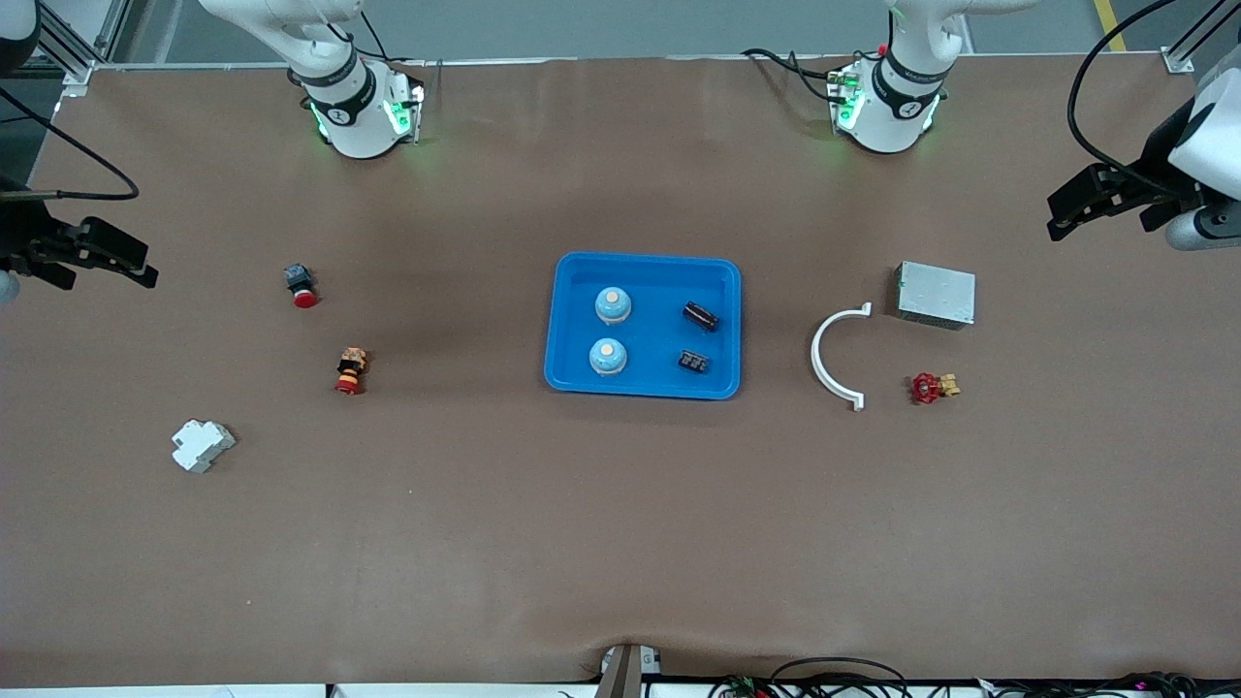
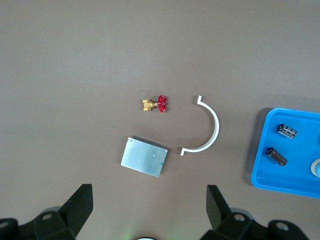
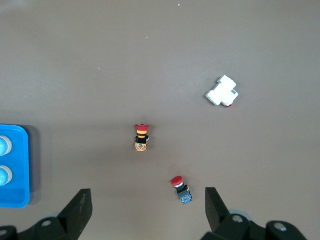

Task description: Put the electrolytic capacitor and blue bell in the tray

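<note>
The bright-blue tray point(image 1: 648, 263) lies mid-table. Two pale blue bells point(image 1: 612, 305) point(image 1: 608, 357) stand in it on the side toward the right arm's end. Two black electrolytic capacitors point(image 1: 700, 315) point(image 1: 692, 362) lie in it on the side toward the left arm's end. The left wrist view shows the tray point(image 2: 264, 152) with both capacitors point(image 2: 287, 131) point(image 2: 276, 155). The right wrist view catches the tray's end point(image 3: 19, 201) and both bells point(image 3: 4, 175). My left gripper point(image 1: 1100, 208) point(image 2: 149, 207) hangs open and empty over the left arm's end of the table. My right gripper point(image 1: 97, 264) point(image 3: 148, 210) hangs open and empty over the right arm's end.
Toward the left arm's end lie a grey metal box point(image 1: 935, 294), a white curved clip point(image 1: 836, 357) and a red-handled brass valve point(image 1: 932, 388). Toward the right arm's end lie a red push button point(image 1: 301, 285), a red and orange button point(image 1: 350, 370) and a white block point(image 1: 202, 445).
</note>
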Robot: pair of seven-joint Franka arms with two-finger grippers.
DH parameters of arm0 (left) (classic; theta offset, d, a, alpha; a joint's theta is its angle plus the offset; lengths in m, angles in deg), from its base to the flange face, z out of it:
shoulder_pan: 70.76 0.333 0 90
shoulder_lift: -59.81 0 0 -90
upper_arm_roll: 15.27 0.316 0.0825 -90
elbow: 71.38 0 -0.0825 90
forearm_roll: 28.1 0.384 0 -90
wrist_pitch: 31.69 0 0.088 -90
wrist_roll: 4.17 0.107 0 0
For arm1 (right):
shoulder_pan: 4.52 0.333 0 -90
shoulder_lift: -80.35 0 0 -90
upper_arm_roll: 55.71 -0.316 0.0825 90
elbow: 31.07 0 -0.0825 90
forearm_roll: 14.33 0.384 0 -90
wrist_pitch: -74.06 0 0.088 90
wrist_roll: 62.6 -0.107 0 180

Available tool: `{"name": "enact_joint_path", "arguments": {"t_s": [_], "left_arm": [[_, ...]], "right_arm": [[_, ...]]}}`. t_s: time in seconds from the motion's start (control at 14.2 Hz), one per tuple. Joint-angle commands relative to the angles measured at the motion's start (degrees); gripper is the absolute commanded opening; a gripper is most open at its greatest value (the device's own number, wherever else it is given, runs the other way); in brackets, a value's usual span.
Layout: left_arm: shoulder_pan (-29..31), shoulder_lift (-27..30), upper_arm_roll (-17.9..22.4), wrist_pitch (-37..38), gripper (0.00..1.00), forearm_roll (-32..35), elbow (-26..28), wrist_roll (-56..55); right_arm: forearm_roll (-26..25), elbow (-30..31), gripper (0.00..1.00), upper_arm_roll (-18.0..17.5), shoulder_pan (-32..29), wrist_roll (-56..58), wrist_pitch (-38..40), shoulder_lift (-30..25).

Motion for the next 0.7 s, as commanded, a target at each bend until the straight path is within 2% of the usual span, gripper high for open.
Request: {"name": "enact_joint_path", "arguments": {"t_s": [0.0,0.63], "left_arm": [[0.3,0.86,0.19,-0.19,1.0,-0.95,0.63,1.05],[0.39,0.86,0.19,-0.1,1.0,-0.34,-0.16,1.4]], "right_arm": [[1.09,1.28,1.0,-0.53,-0.75,0.76,0.16,-1.66],[0.91,-1.09,1.0,-0.53,-0.75,0.32,1.21,-1.31]]}}
